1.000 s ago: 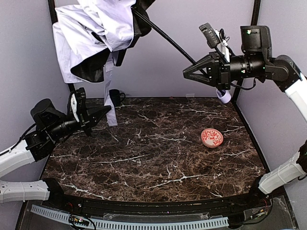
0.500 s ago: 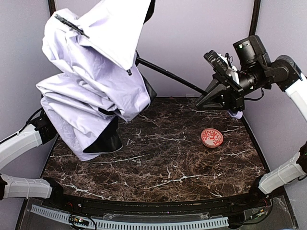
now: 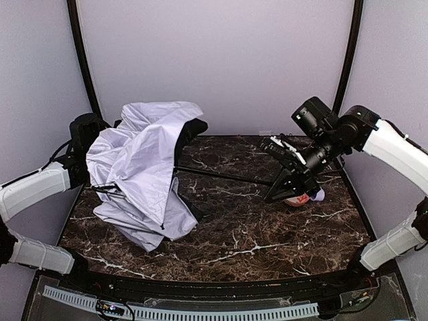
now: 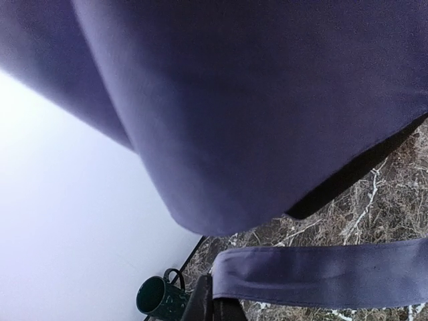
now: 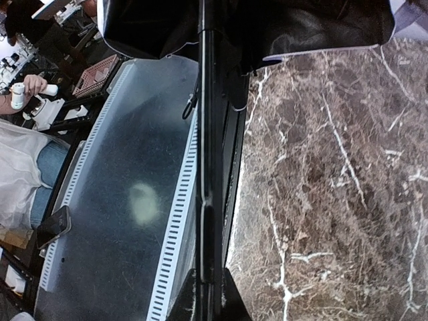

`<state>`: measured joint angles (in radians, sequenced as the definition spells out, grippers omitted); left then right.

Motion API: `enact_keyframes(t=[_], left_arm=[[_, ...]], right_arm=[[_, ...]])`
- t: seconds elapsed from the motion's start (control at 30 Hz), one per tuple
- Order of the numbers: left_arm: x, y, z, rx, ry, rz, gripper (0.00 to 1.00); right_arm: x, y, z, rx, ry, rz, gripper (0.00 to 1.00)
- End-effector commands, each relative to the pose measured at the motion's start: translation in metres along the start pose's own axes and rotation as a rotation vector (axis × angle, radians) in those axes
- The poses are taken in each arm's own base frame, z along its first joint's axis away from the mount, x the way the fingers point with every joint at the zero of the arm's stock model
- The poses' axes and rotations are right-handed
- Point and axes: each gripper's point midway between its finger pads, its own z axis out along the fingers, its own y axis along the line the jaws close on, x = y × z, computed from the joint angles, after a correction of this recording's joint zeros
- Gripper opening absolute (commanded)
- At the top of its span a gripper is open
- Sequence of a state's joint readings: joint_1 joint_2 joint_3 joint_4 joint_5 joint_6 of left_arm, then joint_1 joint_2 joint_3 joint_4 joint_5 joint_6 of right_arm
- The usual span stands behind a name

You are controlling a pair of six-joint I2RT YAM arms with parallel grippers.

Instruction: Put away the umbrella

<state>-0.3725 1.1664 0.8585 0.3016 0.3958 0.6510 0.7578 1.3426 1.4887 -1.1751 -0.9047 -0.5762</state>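
Fabric of the umbrella (image 3: 144, 167) is covering the left end effector (image 4: 212, 306) completely in the top view. Its own camera is catching only dark finger stubs at the bottom edge, so whether they are pinching the strap (image 4: 321, 274) cannot be told. That strap is running off the right edge, and the fabric is looming close and blurred. The mug (image 4: 159, 297) is showing only there, partly behind a finger. The right end effector (image 3: 271, 197) is hiding most of the red bowl (image 3: 294, 201). The shaft (image 5: 204, 134) is disappearing under black lining.

Dark marble-patterned table (image 3: 234, 231) with white veins, pale lavender walls (image 3: 254, 60), black corner poles (image 3: 349, 53)
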Motion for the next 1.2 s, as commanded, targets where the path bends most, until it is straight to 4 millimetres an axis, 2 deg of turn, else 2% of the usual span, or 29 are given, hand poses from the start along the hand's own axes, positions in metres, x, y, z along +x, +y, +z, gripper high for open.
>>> enact_keyframes(t=[0.0, 0.07, 0.17, 0.33, 0.5, 0.53, 0.7, 0.77, 0.83, 0.9, 0.97, 1.03, 1.17], left_arm=[[0.001, 0.001, 0.01, -0.017, -0.061, 0.05, 0.0], [0.013, -0.006, 0.018, -0.011, -0.064, 0.054, 0.0], [0.028, -0.01, 0.03, -0.021, -0.074, 0.035, 0.0], [0.052, -0.036, 0.048, 0.083, -0.068, 0.002, 0.0], [0.084, -0.056, 0.057, 0.127, -0.015, 0.002, 0.0], [0.092, -0.061, 0.06, 0.142, 0.004, 0.002, 0.0], [0.133, -0.078, 0.071, 0.158, 0.086, -0.007, 0.0], [0.144, -0.085, 0.075, 0.176, 0.107, -0.014, 0.0], [0.149, -0.086, 0.081, 0.171, 0.106, -0.026, 0.0], [0.143, -0.081, 0.087, 0.141, 0.074, -0.032, 0.0], [0.139, -0.08, 0.094, 0.141, 0.061, -0.024, 0.0], [0.146, -0.081, 0.105, 0.136, 0.099, -0.002, 0.0], [0.167, -0.06, 0.117, -0.008, 0.171, -0.012, 0.0]], right_arm=[[0.019, -0.036, 0.027, 0.02, 0.022, 0.091, 0.0], [0.041, -0.054, 0.044, 0.023, 0.072, 0.159, 0.0], [0.067, -0.07, 0.067, 0.027, 0.146, 0.216, 0.0], [0.101, -0.078, 0.102, -0.053, 0.247, 0.318, 0.0], [0.136, -0.09, 0.122, -0.093, 0.337, 0.405, 0.0], [0.143, -0.095, 0.124, -0.083, 0.355, 0.417, 0.02], [0.158, -0.13, 0.114, 0.044, 0.39, 0.467, 0.43], [0.168, -0.146, 0.107, 0.143, 0.429, 0.482, 0.5], [0.169, -0.154, 0.102, 0.196, 0.446, 0.482, 0.53], [0.162, -0.162, 0.1, 0.231, 0.426, 0.468, 0.55], [0.15, -0.17, 0.099, 0.261, 0.389, 0.45, 0.56], [0.135, -0.178, 0.098, 0.289, 0.347, 0.434, 0.56], [0.1, -0.196, 0.091, 0.376, 0.236, 0.405, 0.55]])
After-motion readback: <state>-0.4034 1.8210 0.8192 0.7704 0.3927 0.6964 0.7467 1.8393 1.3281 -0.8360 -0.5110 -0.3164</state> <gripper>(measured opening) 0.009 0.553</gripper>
